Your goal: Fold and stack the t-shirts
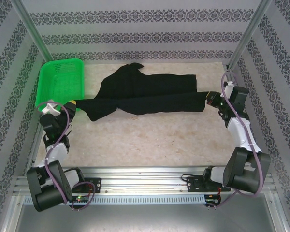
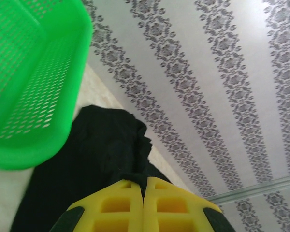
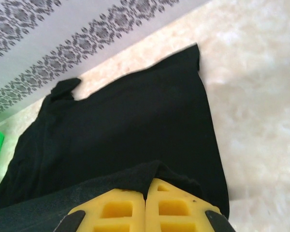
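A black t-shirt (image 1: pixel 145 92) hangs stretched across the far half of the table, pulled taut between both arms. My left gripper (image 1: pixel 73 104) is shut on its left end, and black cloth is pinched between the yellow fingers (image 2: pixel 116 205) in the left wrist view, where the t-shirt (image 2: pixel 92 150) spreads beyond them. My right gripper (image 1: pixel 210 98) is shut on the right end. In the right wrist view a fold of the t-shirt (image 3: pixel 130 130) sits clamped between the yellow fingers (image 3: pixel 176 205). The upper part of the garment lies rumpled on the table.
A green mesh basket (image 1: pixel 60 79) stands at the far left, just behind my left gripper, and also looms at the left of the left wrist view as the basket (image 2: pixel 34 72). Patterned walls and metal posts (image 1: pixel 246 34) enclose the beige tabletop (image 1: pixel 154 140).
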